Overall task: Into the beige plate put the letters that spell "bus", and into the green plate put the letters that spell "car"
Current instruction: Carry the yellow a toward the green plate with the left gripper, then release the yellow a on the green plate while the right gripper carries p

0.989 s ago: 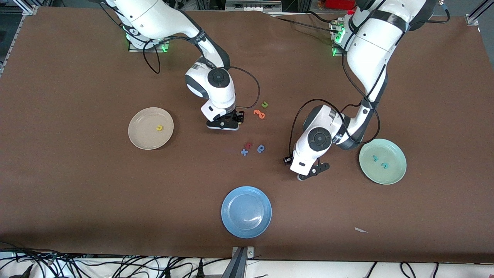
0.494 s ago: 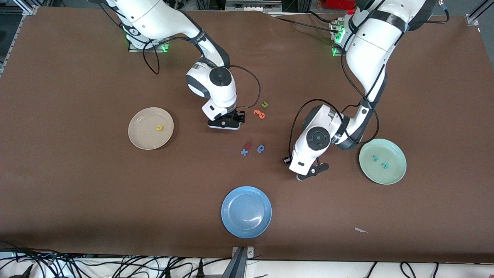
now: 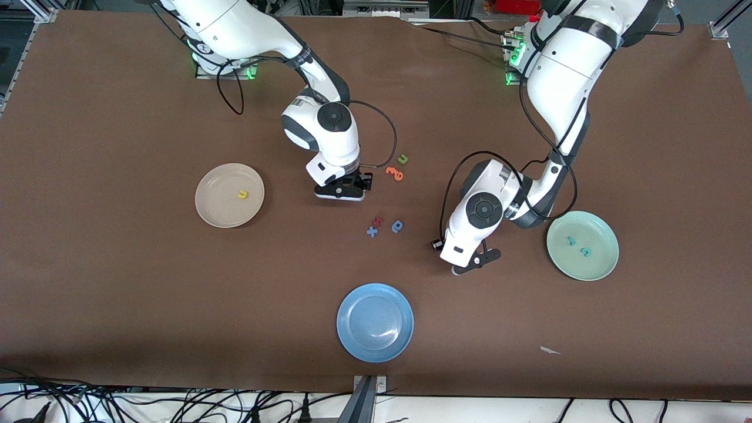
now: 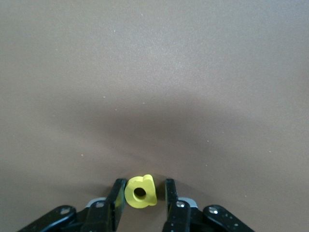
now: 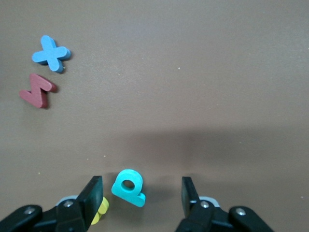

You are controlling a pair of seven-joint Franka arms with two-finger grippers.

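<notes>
So here's what we're seeing. The left pincer (image 4: 145, 183) is down low over bare tabletop (image 3: 117, 282), between the loose letters in the middle and the green plate (image 3: 605, 261). Its fingers sit either side of the yellow "a" (image 4: 140, 192). One is right up against it and the other has a sliver of gap, so we wouldn't call it clamped.

The right pincer (image 5: 140, 182) is low over the middle of the tabletop with its fingers wide apart. The teal "b" (image 5: 128, 187) lies flat between them, untouched. A yellow letter (image 5: 100, 212) peeks out right beside one finger, too hidden for us to read.

The beige plate (image 3: 202, 202) has the yellow "u" (image 3: 241, 194) in it. The green plate has two teal letters (image 3: 570, 239) in it.

Also loose on the tabletop are a blue "x" (image 5: 50, 53), a dark red zigzag letter (image 5: 37, 90), a darker blue letter (image 3: 398, 226), the orange letters (image 3: 395, 173) and a green "u" (image 3: 403, 158). The blue plate (image 3: 375, 322) is nearest the front camera.
</notes>
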